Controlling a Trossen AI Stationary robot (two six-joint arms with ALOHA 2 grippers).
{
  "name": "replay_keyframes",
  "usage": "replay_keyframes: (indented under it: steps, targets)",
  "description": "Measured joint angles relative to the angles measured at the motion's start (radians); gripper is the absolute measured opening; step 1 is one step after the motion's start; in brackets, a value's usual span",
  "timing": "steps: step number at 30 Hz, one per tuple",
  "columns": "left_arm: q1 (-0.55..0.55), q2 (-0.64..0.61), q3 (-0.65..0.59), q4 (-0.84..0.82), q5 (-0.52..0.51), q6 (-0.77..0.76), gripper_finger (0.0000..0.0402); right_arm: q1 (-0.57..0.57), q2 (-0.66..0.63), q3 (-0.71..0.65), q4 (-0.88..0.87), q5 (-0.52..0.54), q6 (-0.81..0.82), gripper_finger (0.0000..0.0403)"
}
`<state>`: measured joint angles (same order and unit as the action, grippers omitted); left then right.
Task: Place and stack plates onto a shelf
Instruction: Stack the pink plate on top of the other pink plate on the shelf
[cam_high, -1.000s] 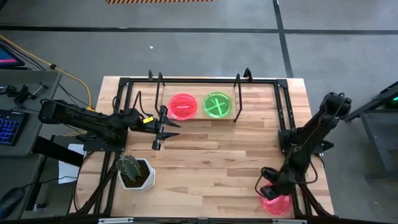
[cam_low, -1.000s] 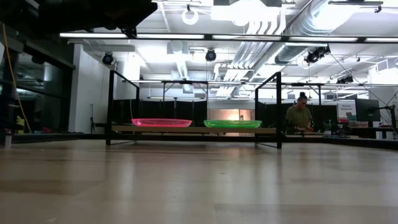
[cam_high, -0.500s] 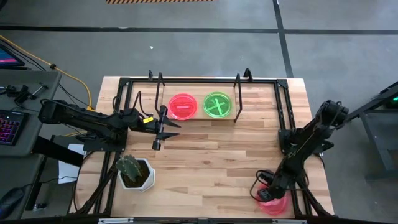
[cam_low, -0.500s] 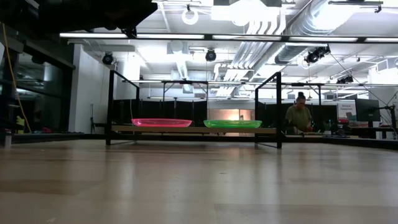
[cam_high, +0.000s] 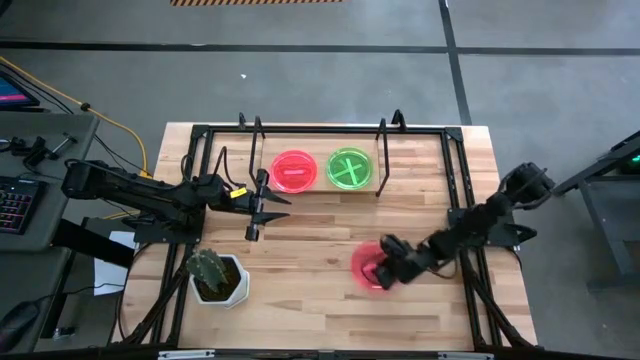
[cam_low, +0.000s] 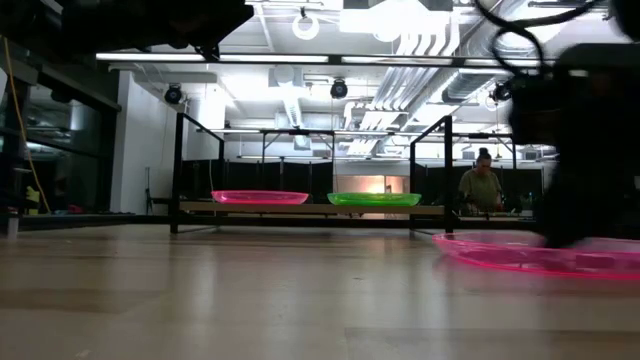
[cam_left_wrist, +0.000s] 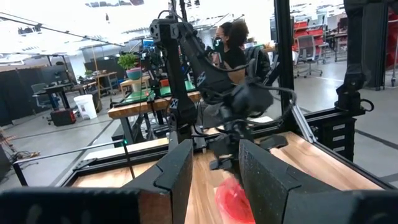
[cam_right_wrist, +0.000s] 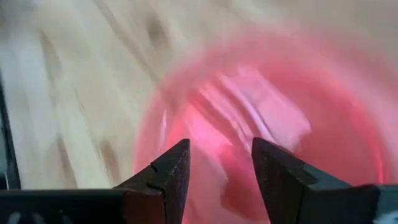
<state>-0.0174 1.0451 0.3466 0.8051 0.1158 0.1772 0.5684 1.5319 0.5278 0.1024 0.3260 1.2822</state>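
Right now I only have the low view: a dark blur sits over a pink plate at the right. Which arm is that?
Observer: The right gripper. It is over the pink plate, right of the table's middle, in front of the shelf.
Operator: I can't see the other arm at all. Where is it?
Observer: The left gripper hangs open and empty just off the shelf's left end.
Operator: Anything on the table that my view misses?
Observer: A cactus in a white pot stands near the front left corner.
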Motion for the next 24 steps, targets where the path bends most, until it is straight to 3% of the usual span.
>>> replay_keyframes:
  steps: [7,11,17,24]
  targets:
    - [0.0,0.0,0.0,-0.021,0.0,-0.001,0.0119,-0.126,-0.03,0.06,0.067,-0.053,-0.326,0.0156]
    - [0.0,0.0,0.0,-0.04,0.0,-0.001,0.0119,-0.092,-0.107,0.121,-0.181,-0.019,-0.356,0.0156]
    - [0.0,0.0,0.0,-0.045,0.0,-0.019,0.0119,0.045,-0.207,0.108,-0.509,0.15,-0.085,0.0156]
    - [0.0,0.0,0.0,-0.044,0.0,-0.018,0.0119,0.184,-0.218,-0.034,-0.53,0.168,0.318,0.0156]
